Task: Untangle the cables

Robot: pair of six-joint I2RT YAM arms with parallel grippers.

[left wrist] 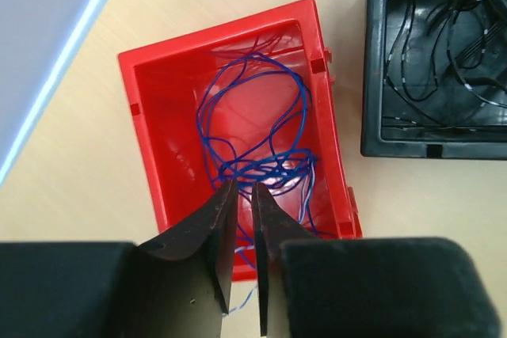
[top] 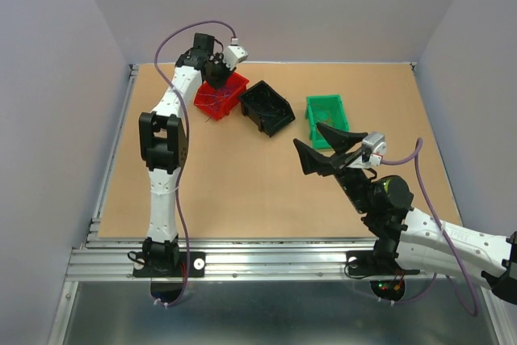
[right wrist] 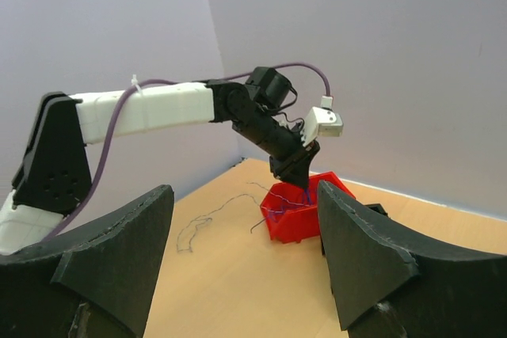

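Your left gripper (left wrist: 244, 187) hangs over the open red plastic bin (left wrist: 146, 140) near the tabletop's far edge, left of centre, its black fingers a narrow slit apart above the loose tangle of thin blue wires (left wrist: 261, 170) inside. A blue strand runs through the slit, though whether it is pinched cannot be told. Your right gripper (top: 308, 135) hovers beside the green plastic bin (top: 325, 98), jaws wide apart and empty.
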